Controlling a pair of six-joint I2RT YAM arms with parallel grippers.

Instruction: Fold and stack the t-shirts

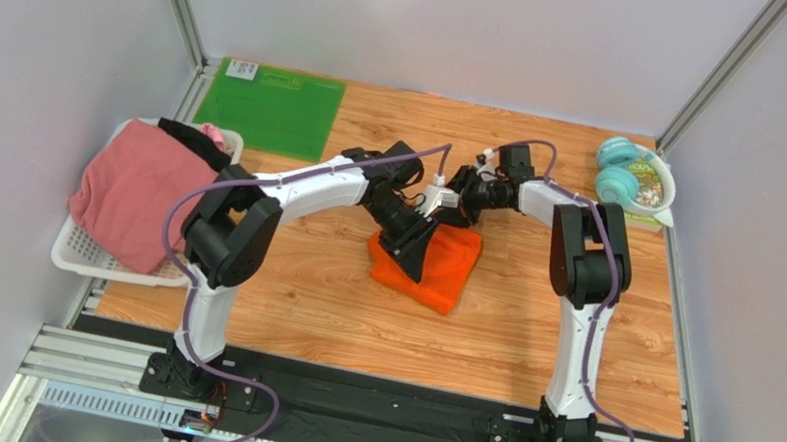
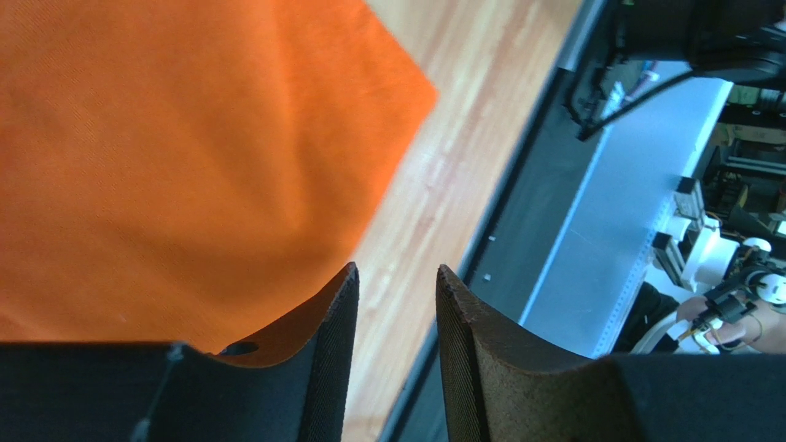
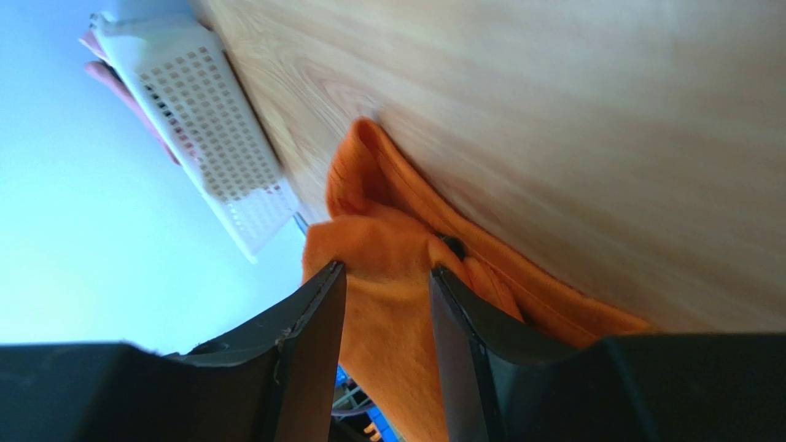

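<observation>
The bright orange t-shirt [image 1: 439, 266] lies folded in a thick square in the middle of the wooden table. My left gripper [image 1: 406, 248] moves above it, clear of the cloth. In the left wrist view that gripper [image 2: 397, 276] is open with only bare wood between its fingers, and the orange cloth [image 2: 184, 157] lies just to its left. My right gripper [image 1: 450, 217] is at the shirt's far edge. In its own view this gripper [image 3: 387, 269] stands open, with a raised fold of orange cloth [image 3: 397, 322] in the gap. The pink t-shirt [image 1: 131, 187] and the black one [image 1: 194, 141] lie in the white basket [image 1: 77, 250].
A flat green mat [image 1: 270, 106] lies at the back left of the table. At the back right sit teal headphones [image 1: 618, 170] and a small bowl [image 1: 651, 184]. The basket [image 3: 217, 138] hangs over the table's left edge. White walls enclose both sides.
</observation>
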